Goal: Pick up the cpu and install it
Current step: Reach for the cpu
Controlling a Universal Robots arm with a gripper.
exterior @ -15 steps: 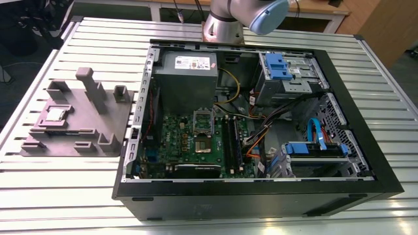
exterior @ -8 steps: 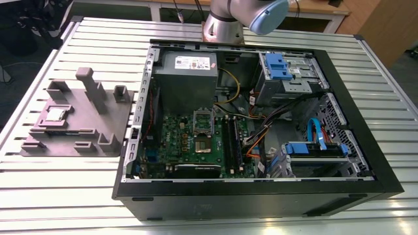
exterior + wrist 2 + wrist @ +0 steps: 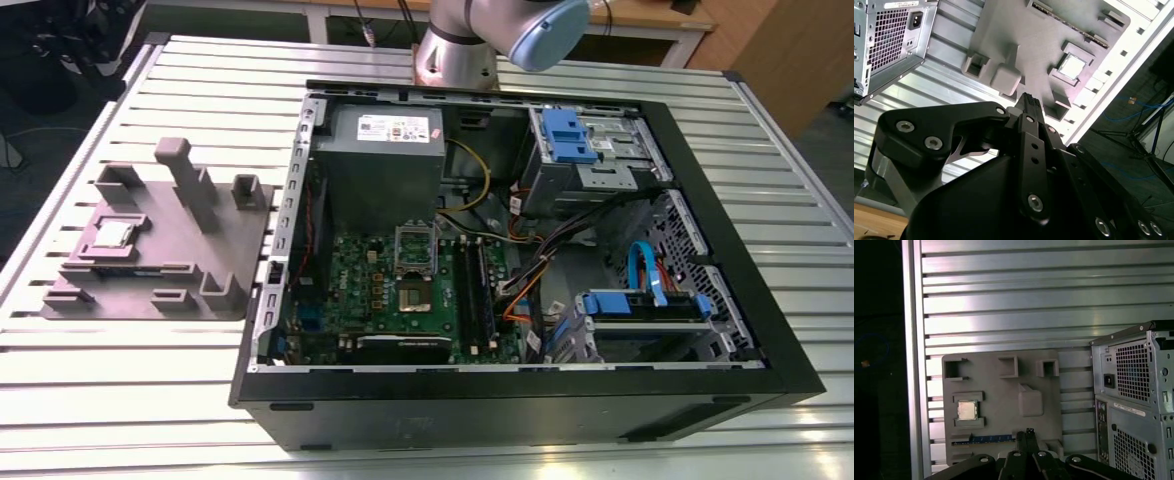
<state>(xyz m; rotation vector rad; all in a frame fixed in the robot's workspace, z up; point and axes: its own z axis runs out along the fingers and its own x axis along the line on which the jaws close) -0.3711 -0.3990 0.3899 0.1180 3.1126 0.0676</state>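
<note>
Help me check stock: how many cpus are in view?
1. The cpu sits in a recess of the grey fixture, at the exterior view's left of the computer case; others may hide inside it.

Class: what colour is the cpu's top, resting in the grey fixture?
Silver-grey; the cpu shows best in the first wrist view.

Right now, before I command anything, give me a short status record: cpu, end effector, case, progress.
cpu: lying flat in a recess of the grey fixture, outside the computer case
end effector: pointed toward the grey fixture, apart from the cpu
computer case: side open, motherboard exposed
progress: cpu not yet picked up
</note>
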